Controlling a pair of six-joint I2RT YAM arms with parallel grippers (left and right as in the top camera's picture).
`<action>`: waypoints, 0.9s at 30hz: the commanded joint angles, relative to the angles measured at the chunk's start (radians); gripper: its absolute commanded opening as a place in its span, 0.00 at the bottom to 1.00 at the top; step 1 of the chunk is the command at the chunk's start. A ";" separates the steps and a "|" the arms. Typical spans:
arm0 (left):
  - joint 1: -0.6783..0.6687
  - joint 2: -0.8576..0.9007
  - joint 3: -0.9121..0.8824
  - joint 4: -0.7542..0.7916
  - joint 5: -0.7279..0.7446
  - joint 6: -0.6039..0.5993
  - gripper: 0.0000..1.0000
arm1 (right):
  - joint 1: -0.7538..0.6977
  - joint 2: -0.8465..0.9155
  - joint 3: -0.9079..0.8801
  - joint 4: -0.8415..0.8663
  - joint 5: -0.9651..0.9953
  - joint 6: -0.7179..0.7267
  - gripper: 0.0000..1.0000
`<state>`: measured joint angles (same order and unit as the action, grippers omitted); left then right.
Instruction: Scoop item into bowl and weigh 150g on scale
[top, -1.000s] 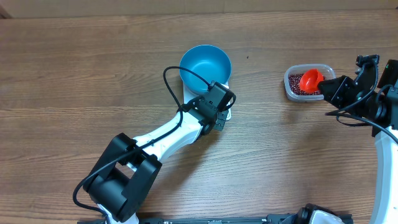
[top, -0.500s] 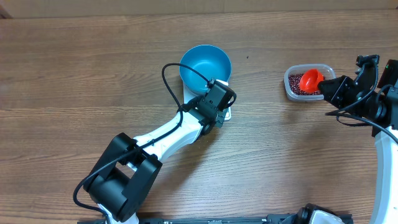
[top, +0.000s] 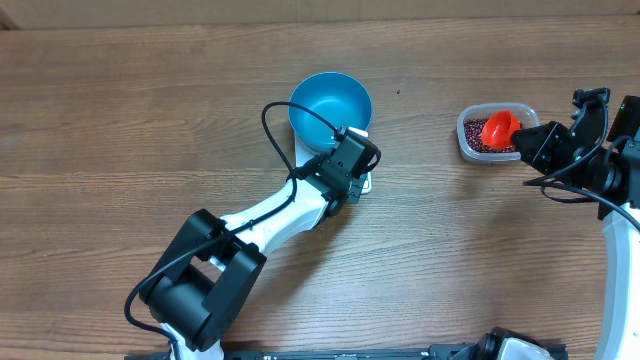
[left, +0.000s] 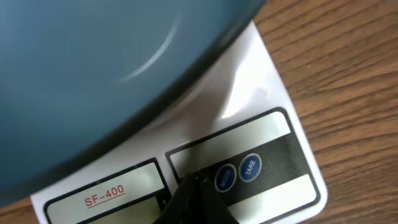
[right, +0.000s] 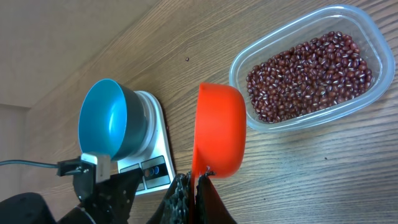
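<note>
The beans (right: 308, 74) lie in a loose maroon heap inside a clear container (right: 368, 20), just ahead of the right hand (right: 193, 186) and slightly to its side. None show in the bowl. That hand is clamped on the handle end of a red scoop (right: 217, 130), which is turned on its edge beside the container's near rim; whether it carries any beans I cannot tell.

Well off to that hand's left, across bare worktop (top: 150, 120), the blue bowl (top: 330, 105) sits on the white scale (left: 261, 106) and looks empty. The left hand (left: 196, 196) has its fingers pressed together into one point. That point is down on the scale's front panel, right beside the two round blue buttons (left: 225, 178) — touching the panel or a hair above it, the wrist view does not settle which.

The step in hand looks like preparing the scale: switching it on or zeroing it with the empty bowl aboard, before any scooping.

Next, the left hand needs to lift clear of the scale so its weight does not spoil the reading. The right hand then has to dip the scoop into the beans, level it, and carry it across to the bowl — adding in small amounts as the target nears.
</note>
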<state>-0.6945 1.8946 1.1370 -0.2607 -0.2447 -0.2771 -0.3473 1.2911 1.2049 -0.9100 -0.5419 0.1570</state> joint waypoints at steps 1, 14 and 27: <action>-0.005 0.015 -0.005 0.004 -0.021 0.019 0.04 | -0.003 -0.018 0.019 0.003 0.007 -0.006 0.04; -0.005 0.015 -0.005 0.006 -0.020 0.019 0.04 | -0.003 -0.018 0.019 0.003 0.010 -0.006 0.04; -0.005 0.035 -0.005 0.016 -0.006 0.019 0.04 | -0.003 -0.018 0.019 0.004 0.010 -0.006 0.04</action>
<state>-0.6945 1.9083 1.1370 -0.2466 -0.2443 -0.2771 -0.3473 1.2911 1.2049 -0.9096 -0.5411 0.1558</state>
